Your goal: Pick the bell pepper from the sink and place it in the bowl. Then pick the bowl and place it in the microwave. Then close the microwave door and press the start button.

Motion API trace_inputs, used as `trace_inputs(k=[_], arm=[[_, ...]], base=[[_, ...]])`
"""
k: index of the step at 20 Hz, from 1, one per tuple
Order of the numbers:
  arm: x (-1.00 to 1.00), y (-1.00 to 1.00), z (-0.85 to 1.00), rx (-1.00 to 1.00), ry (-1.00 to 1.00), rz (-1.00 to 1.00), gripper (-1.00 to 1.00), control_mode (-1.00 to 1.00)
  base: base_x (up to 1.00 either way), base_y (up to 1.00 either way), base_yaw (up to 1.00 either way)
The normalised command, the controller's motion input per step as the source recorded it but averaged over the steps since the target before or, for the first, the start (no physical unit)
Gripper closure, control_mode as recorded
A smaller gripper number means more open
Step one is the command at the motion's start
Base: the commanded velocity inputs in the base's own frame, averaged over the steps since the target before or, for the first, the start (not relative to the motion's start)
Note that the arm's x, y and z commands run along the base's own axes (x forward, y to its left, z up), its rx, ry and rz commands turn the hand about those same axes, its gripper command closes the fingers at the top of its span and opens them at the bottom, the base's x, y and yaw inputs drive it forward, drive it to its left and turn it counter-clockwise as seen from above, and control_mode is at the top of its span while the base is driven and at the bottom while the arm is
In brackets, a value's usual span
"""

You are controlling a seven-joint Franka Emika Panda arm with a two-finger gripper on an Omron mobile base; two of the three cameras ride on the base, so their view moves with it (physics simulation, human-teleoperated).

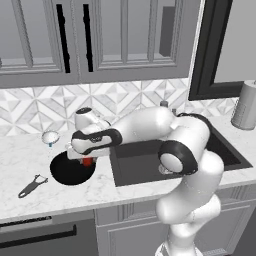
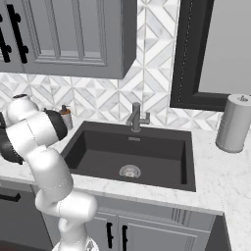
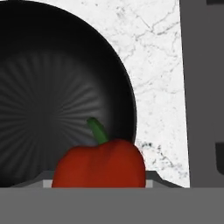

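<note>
- pepper position: the bell pepper [image 1: 88, 161] hangs in the gripper [image 1: 86, 159], jaws clamped on its sides, above the near-right part of the bowl [image 1: 66, 171].
- hand view: the red body sits low between the fingers, green stem pointing up toward the bowl's ribbed middle; the rim curves just to its right.
- bowl rests on the counter [image 1: 30, 155], just left of the sink [image 2: 147, 147].
- judgement: release wants the hand slightly further toward the bowl's centre, to the left and ahead, and lower.
</note>
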Motion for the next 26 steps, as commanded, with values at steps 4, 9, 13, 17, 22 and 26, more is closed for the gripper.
trace_inputs(k=[4,9,13,17,22,26], arm=[[0.24,0.18,-0.26,-0.01,0.00,-0.01,1.00,-1.00],[0.21,0.18,-0.24,0.00,0.01,-0.02,1.00,-1.00],[0.08,0.09,-0.41,0.00,0.00,-0.01,1.00,-1.00],[0.05,0.06,-0.37,0.00,0.00,-0.01,1.00,-1.00],[0.03,0.02,-0.24,0.00,0.00,-0.01,-1.00,-1.00],[0.00,-0.01,-0.06,0.00,0.00,0.00,-1.00,-1.00]], base=[[0.00,0.00,0.00],[0.00,0.00,0.00],[0.00,0.00,0.00],[0.00,0.00,0.00],[0.00,0.00,0.00],[0.00,0.00,0.00]])
